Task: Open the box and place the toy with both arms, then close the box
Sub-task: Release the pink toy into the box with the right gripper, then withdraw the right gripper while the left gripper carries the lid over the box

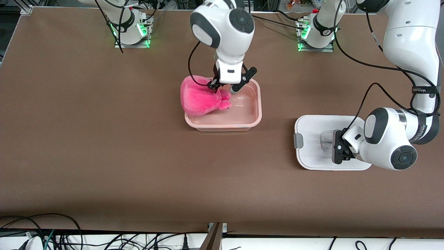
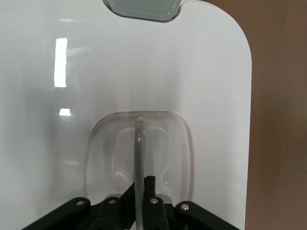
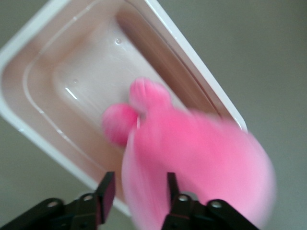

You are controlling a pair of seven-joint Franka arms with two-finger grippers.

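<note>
Toy at the tub's rim, lid off

Right gripper (image 1: 224, 87), centre of the front view, is letting go of the pink plush toy (image 1: 203, 99); the toy hangs half in the open pink box (image 1: 248, 119), draped over its rim toward the right arm's end. Left gripper (image 1: 335, 149), lower right, has its fingers pressed on the clear handle (image 2: 139, 158) of the white lid (image 1: 312, 158), held up above the table (image 1: 104, 139).

Overall light: bright, even, from overhead; the brown table (image 1: 104, 139) shows only soft, short shadows.
Glare: two white rectangular reflections on the lid (image 2: 62, 62) in the left wrist view; faint sheen on the tub floor (image 3: 81, 81).
Blur: the pink plush toy (image 3: 201, 158) is smeared by motion in the right wrist view.
Front view: sharp from corner to corner.
Green glow: status lights at both arm bases along the table's top edge.
</note>
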